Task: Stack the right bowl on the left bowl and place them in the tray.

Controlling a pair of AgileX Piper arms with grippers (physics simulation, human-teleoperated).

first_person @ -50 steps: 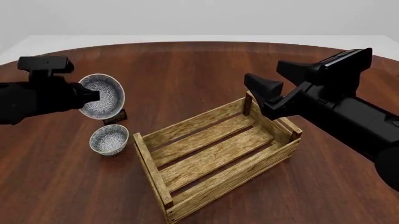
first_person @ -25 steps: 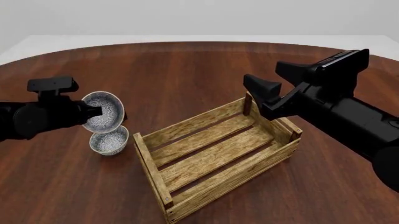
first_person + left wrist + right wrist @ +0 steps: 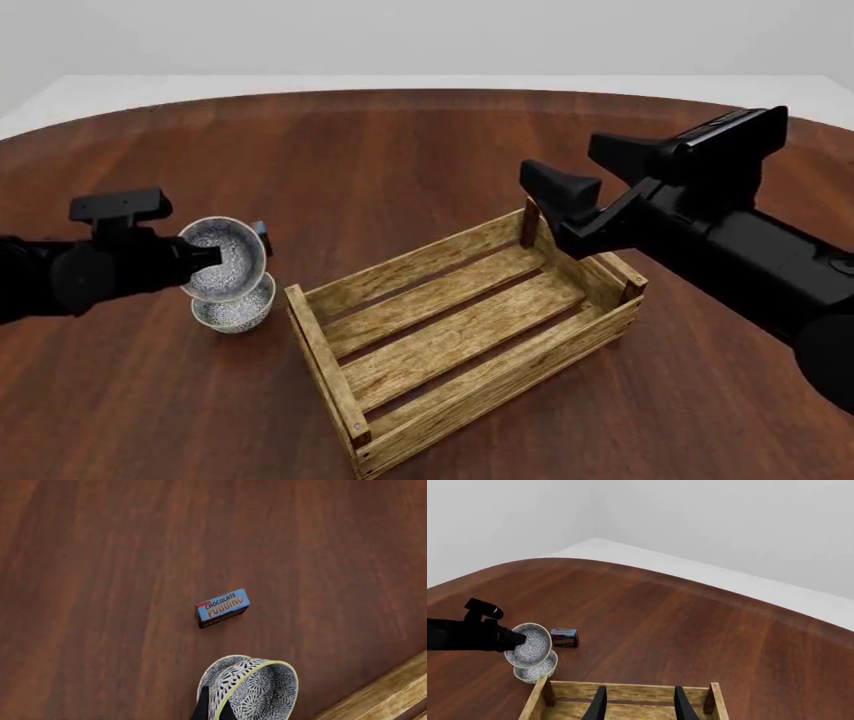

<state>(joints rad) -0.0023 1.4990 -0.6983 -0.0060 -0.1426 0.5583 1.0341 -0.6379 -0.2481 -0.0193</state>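
My left gripper [image 3: 200,258] is shut on the rim of a patterned grey-white bowl [image 3: 224,260]. It holds the bowl tilted, just above and touching or nearly touching the second bowl [image 3: 235,308], which stands on the table. The held bowl also shows in the left wrist view [image 3: 260,692] and in the right wrist view [image 3: 529,646]. The tray [image 3: 461,330], a light-wood slatted crate, stands to the right of the bowls and holds nothing. My right gripper [image 3: 558,208] is open and hovers over the tray's far right corner; its fingers [image 3: 599,705] stand apart above the tray's far wall [image 3: 627,687].
A small red-blue chocolate pudding box [image 3: 222,607] lies on the table just beyond the bowls, mostly hidden behind the held bowl in the front view [image 3: 262,238]. The round wooden table [image 3: 400,150] stretches beyond.
My left gripper has come down and slightly right with the bowl, from well above the table bowl to just over it. The right arm has barely moved.
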